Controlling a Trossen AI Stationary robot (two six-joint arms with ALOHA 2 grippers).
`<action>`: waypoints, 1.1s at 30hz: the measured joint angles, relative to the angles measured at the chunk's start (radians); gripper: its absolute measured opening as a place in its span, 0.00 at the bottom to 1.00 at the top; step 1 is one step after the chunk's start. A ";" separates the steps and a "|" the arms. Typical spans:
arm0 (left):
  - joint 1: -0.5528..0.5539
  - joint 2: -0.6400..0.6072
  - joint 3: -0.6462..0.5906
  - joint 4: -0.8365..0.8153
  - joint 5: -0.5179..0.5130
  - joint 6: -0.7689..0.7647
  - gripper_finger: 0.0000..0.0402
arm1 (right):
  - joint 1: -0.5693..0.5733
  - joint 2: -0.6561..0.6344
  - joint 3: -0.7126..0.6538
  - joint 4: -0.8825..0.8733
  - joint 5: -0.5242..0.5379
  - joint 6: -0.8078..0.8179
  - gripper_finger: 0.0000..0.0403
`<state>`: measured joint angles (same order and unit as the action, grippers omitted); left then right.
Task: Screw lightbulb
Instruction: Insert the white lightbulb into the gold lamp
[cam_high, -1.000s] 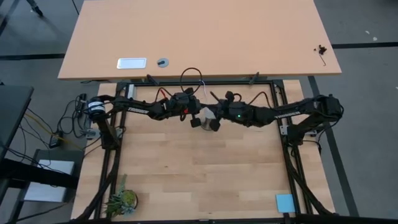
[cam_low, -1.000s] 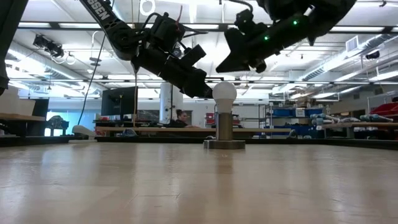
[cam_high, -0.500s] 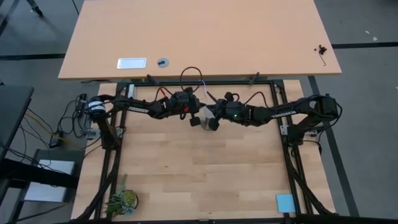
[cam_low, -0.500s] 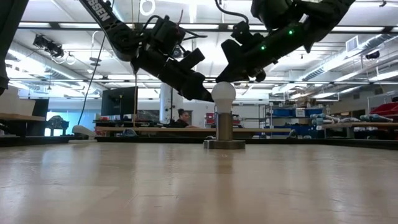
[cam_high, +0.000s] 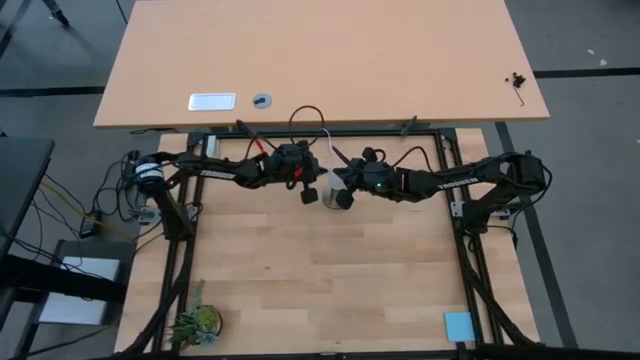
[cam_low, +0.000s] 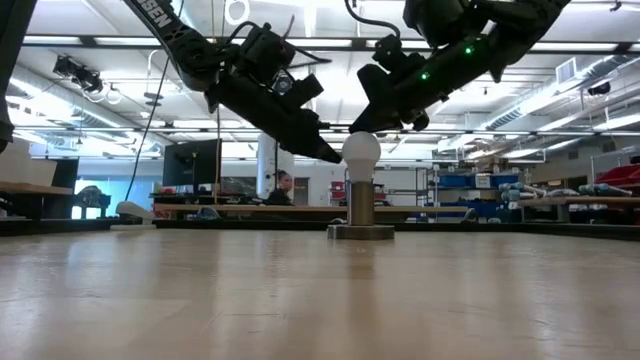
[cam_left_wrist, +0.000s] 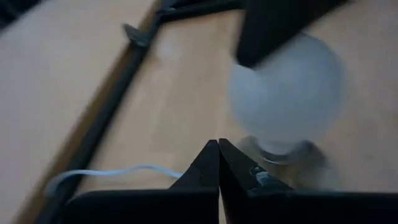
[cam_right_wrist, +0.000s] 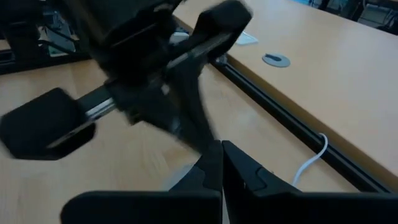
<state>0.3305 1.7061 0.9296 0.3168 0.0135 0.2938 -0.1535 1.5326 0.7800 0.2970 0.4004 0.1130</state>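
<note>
The white lightbulb (cam_low: 361, 155) stands upright with its narrow end in the grey socket (cam_low: 361, 205), whose flat base rests on the table's far middle. The lightbulb also shows in the left wrist view (cam_left_wrist: 289, 99) and the high view (cam_high: 331, 186). My left gripper (cam_low: 333, 156) is shut, its tip right beside the bulb's left side, and it shows in its own view (cam_left_wrist: 219, 144). My right gripper (cam_low: 363, 127) is shut, its tip at the bulb's top. The socket's white cord (cam_left_wrist: 124, 171) lies toward the table's far edge. My left gripper's shut tip (cam_low: 335, 157) slants down from the left to the bulb's round side; I cannot tell whether it touches. My right gripper's shut fingers (cam_left_wrist: 273, 31) slant down from the right onto the top of the bulb's round head (cam_low: 360, 136) and seem to touch it; the bulb stays upright in the socket.
A black frame rail (cam_left_wrist: 99, 137) runs along the table's far edge, with a tan desk (cam_high: 320, 60) beyond it. A small green plant (cam_high: 195, 322) stands at the near left corner and a blue square (cam_high: 458, 325) lies at the near right.
My right gripper has come down and a little toward the table's left, from above and right of the bulb to the bulb's top. The bulb and socket have stayed in place.
</note>
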 joint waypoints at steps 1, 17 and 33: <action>-0.001 0.000 -0.007 -0.002 0.021 -0.013 0.00 | 0.000 0.000 0.000 0.000 0.000 0.000 0.02; -0.024 0.063 -0.083 0.057 0.070 -0.126 0.00 | 0.000 0.003 -0.004 0.019 0.000 -0.016 0.02; -0.037 0.169 -0.075 0.117 0.078 -0.175 0.00 | -0.003 0.003 -0.003 0.020 -0.001 -0.032 0.02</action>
<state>0.2931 1.8751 0.8543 0.4338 0.0910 0.1189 -0.1562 1.5360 0.7765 0.3172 0.3996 0.0812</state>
